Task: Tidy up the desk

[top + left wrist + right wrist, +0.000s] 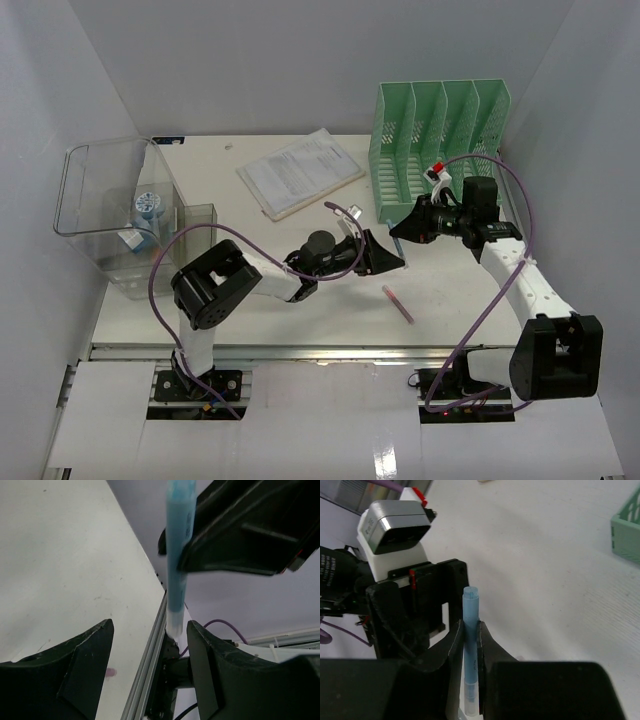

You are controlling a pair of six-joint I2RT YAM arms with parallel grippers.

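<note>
The large flat white desk (250, 310) spans the floor of a plain, pale-walled enclosure, with a grooved metal rail (330, 352) along its near edge. Its matte top shows faint scuffs. At the far right stands a mint-green slotted plastic file rack (440, 140), and at the left a clear hard-plastic bin (110, 200). Between them lies a sheaf of printed paper (300, 172). A slim pink pen (397, 303) lies near the middle. The right claw (471, 640) pinches a smooth light-blue plastic pen (471, 605). The left claw (150, 627) stands wide, its jaws either side of that pen's pale end.
</note>
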